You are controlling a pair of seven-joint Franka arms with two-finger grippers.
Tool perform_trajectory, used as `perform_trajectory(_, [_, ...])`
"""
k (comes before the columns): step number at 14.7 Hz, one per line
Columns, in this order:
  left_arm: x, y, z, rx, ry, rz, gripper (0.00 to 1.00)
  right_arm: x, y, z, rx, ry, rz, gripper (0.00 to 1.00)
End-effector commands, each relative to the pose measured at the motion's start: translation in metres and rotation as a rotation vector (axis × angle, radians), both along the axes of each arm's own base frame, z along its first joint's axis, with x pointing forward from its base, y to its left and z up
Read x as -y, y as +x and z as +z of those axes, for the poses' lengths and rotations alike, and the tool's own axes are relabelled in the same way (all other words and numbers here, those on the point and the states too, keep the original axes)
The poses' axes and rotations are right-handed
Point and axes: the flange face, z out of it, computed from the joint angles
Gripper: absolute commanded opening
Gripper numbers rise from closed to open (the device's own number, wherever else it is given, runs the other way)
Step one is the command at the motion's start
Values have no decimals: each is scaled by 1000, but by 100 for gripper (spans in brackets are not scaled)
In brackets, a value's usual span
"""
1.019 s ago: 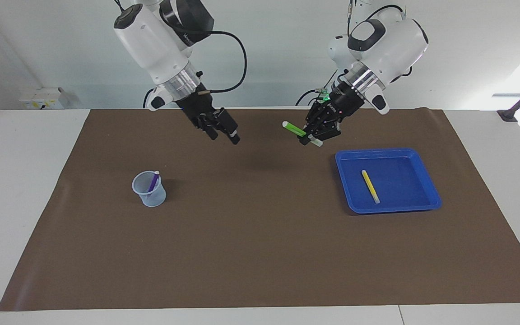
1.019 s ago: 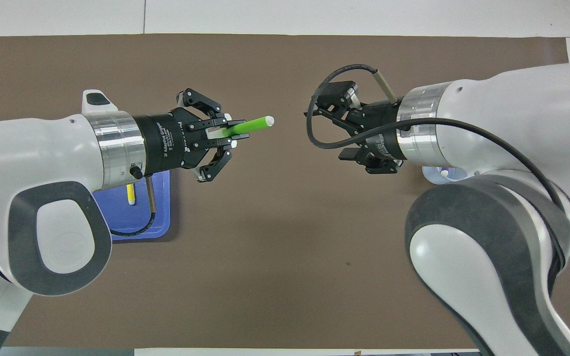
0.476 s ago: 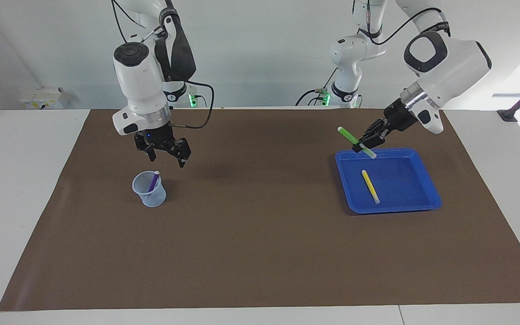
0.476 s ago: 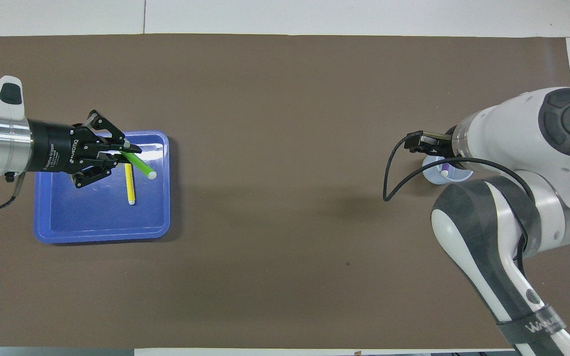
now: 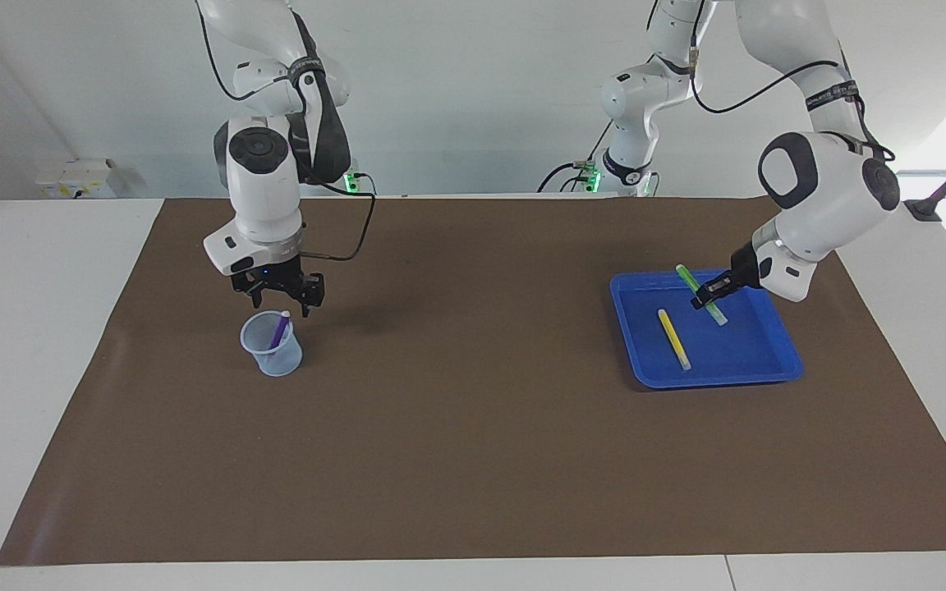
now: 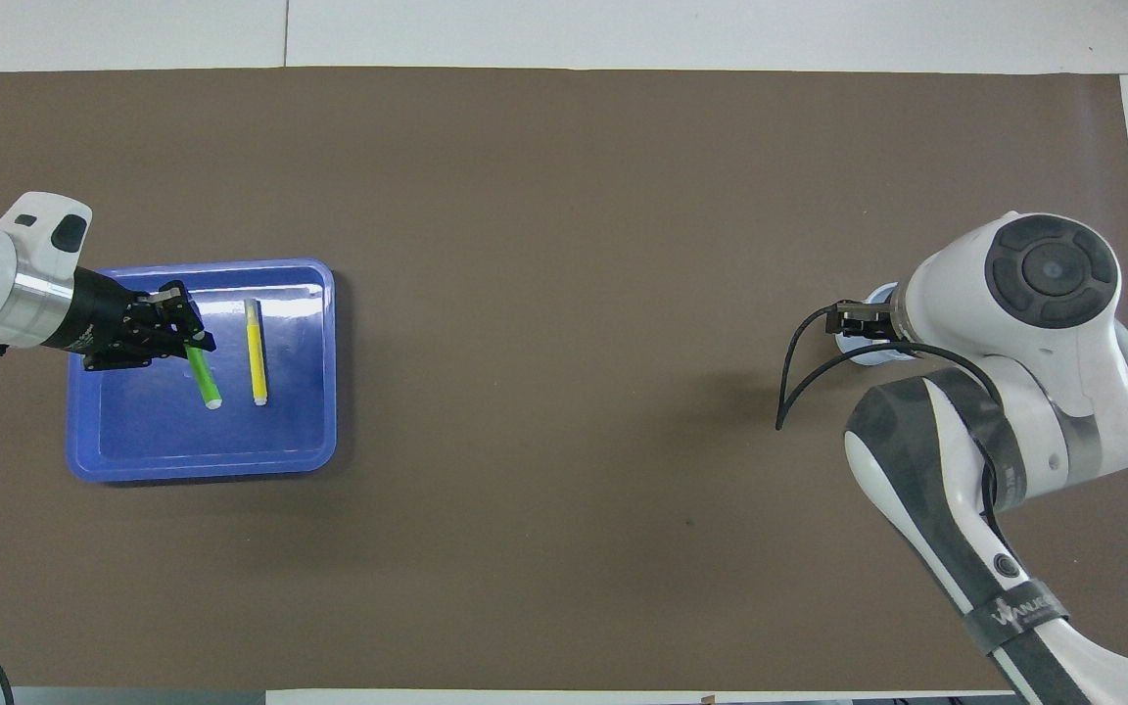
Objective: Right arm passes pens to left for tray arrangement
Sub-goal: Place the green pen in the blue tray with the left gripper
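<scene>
The blue tray (image 5: pixel 785 373) lies toward the left arm's end of the table. A yellow pen (image 5: pixel 674 339) lies in it. My left gripper (image 5: pixel 704 300) is shut on the green pen (image 5: pixel 686 277) and holds it tilted low over the tray, beside the yellow pen. The overhead view shows the same: the left gripper (image 6: pixel 194 343), green pen (image 6: pixel 205 377), yellow pen (image 6: pixel 256 352) and tray (image 6: pixel 202 465). My right gripper (image 5: pixel 280 302) is open and empty just above the cup (image 5: pixel 272 349), where the purple pen (image 5: pixel 280 330) stands.
A brown mat (image 5: pixel 473 427) covers the table. In the overhead view the right arm's wrist (image 6: pixel 1044 284) covers the cup and the purple pen.
My left gripper has carried the green pen from mid-table over the tray and lowered it beside the yellow pen. My right gripper has swung back and come down over the cup.
</scene>
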Motion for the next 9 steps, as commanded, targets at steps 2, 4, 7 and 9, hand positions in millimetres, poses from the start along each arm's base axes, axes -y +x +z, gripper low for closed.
perform_trajectory(2, [-10,14,-36,8,100,-147,0,9,-6,-6,27,-18,35,81])
perform_trajectory(4, [-12,16,-45,32,105,-167,0,9,-8,-9,23,-19,36,78])
perform_trajectory(7, [-13,17,-56,20,110,-184,0,10,-6,-17,42,-11,43,73])
perform_trajectory(9, [-13,17,-58,19,110,-181,0,9,-5,-21,36,-19,50,69])
